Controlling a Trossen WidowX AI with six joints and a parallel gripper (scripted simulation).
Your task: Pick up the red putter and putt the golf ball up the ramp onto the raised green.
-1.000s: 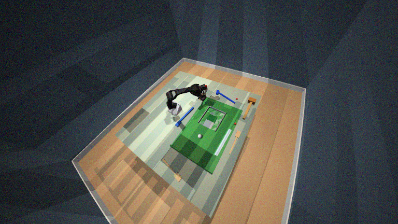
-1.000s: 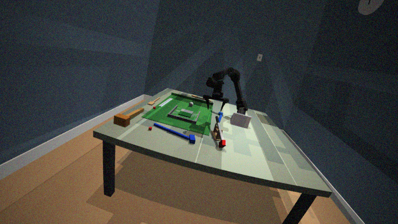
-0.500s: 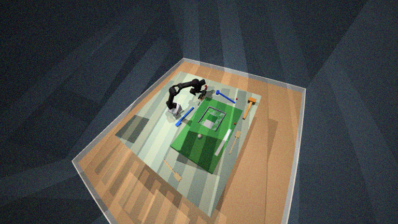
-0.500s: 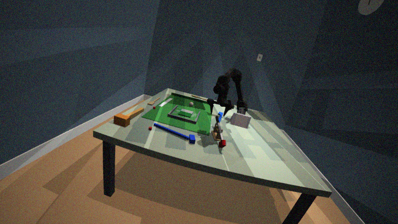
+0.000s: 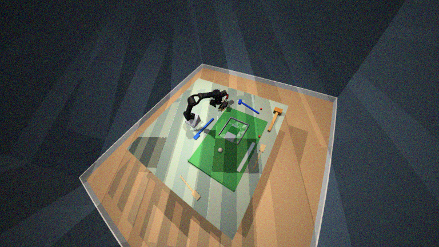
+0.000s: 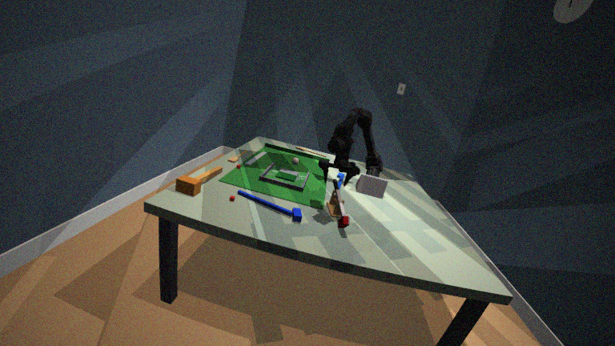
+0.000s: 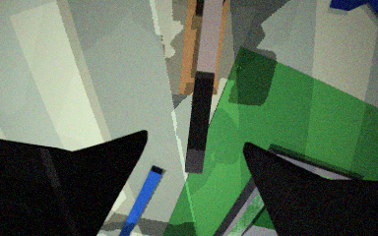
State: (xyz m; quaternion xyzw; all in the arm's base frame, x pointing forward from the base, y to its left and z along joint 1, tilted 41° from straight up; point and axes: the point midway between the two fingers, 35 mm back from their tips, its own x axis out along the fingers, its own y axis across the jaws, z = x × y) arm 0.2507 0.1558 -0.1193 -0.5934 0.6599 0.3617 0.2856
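The table (image 6: pixel 407 251) is pale grey-green on dark legs, and most of its far half is covered by a bright green mat (image 6: pixel 254 179) with a grey-walled raised green (image 6: pixel 284 176) set in the middle of it. A black arm (image 6: pixel 358 138) rises from a light base block (image 6: pixel 371 186) beside the mat and bends down toward the mat's near corner. Around the mat lie a wooden mallet (image 6: pixel 195 180) well off to the left, a long blue putter (image 6: pixel 269 203) along the near edge, a second blue stick (image 5: pixel 203 128) close to the arm's base, a grey bar (image 5: pixel 246 156) on the mat's far side, and two thin wooden sticks, one (image 5: pixel 190 187) well clear on the table. A small red cube (image 6: pixel 231 198) sits just beside the blue putter. The red putter (image 6: pixel 339 203) leans on a little wooden stand (image 6: pixel 334 203) just off the mat's corner, red head down on the table, dark grip end up. The white golf ball (image 6: pixel 295 159) rests on the mat beyond the raised green, well apart from the putter. The claw (image 6: pixel 336 175) hangs right above the putter's grip, spread wide and gripping nothing; from the wrist view the dark grip (image 7: pixel 201 118) lies in the gap between the two black fingers, touching neither.
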